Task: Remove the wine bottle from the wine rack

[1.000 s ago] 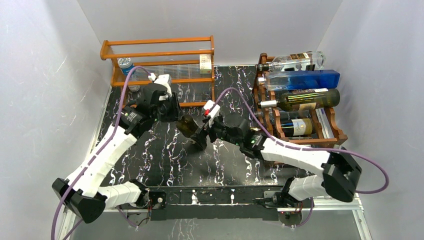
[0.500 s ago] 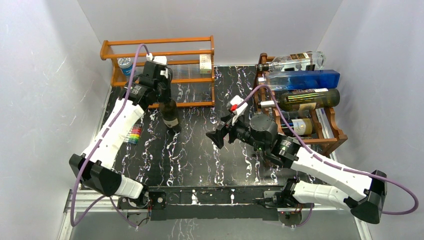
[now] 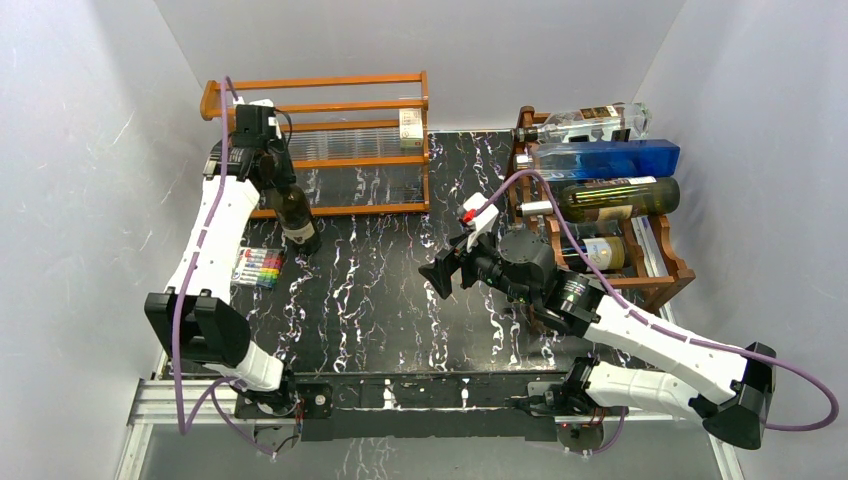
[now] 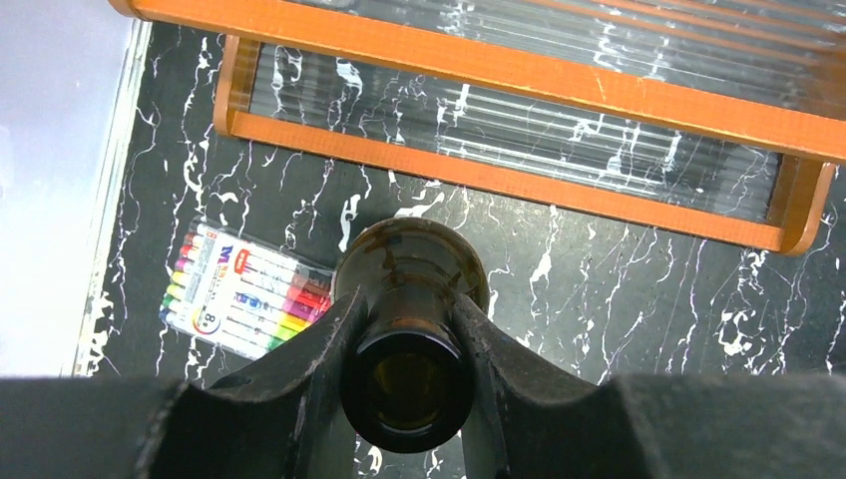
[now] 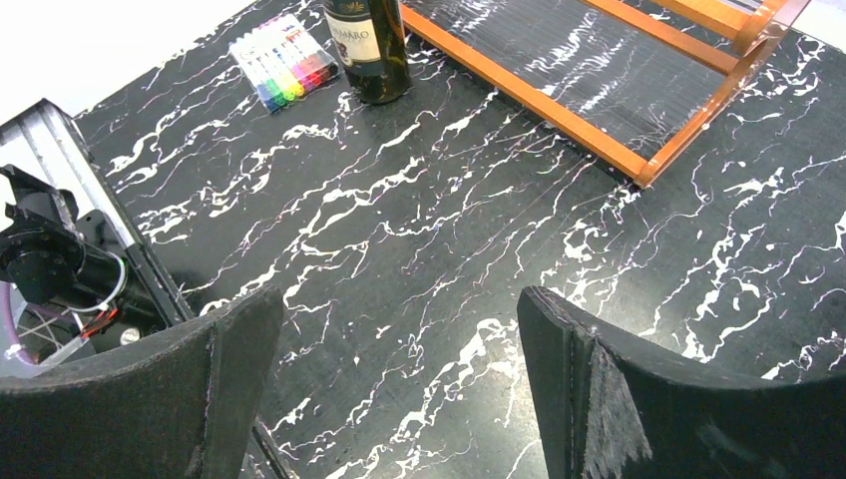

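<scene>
A dark wine bottle point(image 3: 297, 220) stands upright at the left of the black marbled table, in front of the orange shelf. My left gripper point(image 3: 275, 170) is shut on its neck from above; the left wrist view looks down its mouth point(image 4: 407, 384) between the fingers. The bottle's base also shows in the right wrist view point(image 5: 367, 45). The dark reddish-brown wine rack point(image 3: 665, 255) stands at the right with several bottles lying on its tiers. My right gripper point(image 3: 440, 275) is open and empty above the table's middle, its jaws wide apart in the right wrist view point(image 5: 399, 369).
An orange wooden shelf with clear slats point(image 3: 320, 105) stands at the back left. A pack of coloured markers point(image 3: 258, 268) lies just left of the bottle, also seen in the left wrist view point(image 4: 244, 289). White walls close in on both sides.
My left arm has carried the bottle from the table's middle to the left and stood it upright by the shelf. My right gripper drew back to the right.
</scene>
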Action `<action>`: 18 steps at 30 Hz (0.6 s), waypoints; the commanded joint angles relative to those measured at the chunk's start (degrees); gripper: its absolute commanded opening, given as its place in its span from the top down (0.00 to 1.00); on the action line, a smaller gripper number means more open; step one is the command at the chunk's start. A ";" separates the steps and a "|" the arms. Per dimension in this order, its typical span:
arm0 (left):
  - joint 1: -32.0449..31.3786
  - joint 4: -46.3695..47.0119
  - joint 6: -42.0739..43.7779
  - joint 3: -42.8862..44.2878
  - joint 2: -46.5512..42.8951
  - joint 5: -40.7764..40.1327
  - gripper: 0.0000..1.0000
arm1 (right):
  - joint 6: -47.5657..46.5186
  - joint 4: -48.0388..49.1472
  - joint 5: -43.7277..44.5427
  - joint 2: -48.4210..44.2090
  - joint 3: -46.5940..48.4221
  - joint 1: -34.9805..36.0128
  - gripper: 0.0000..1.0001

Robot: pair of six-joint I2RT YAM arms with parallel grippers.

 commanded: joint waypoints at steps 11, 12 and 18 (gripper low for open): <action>1.52 6.23 1.68 -0.86 -4.74 4.63 0.34 | 0.94 1.31 2.15 -0.38 2.05 0.10 0.02; 1.58 6.26 2.05 -0.90 -5.16 4.78 0.27 | 1.07 1.22 2.04 -0.22 2.47 0.11 0.02; 1.56 4.40 3.72 -0.19 -8.42 6.01 0.02 | -0.37 -2.06 1.87 1.27 5.29 0.06 0.02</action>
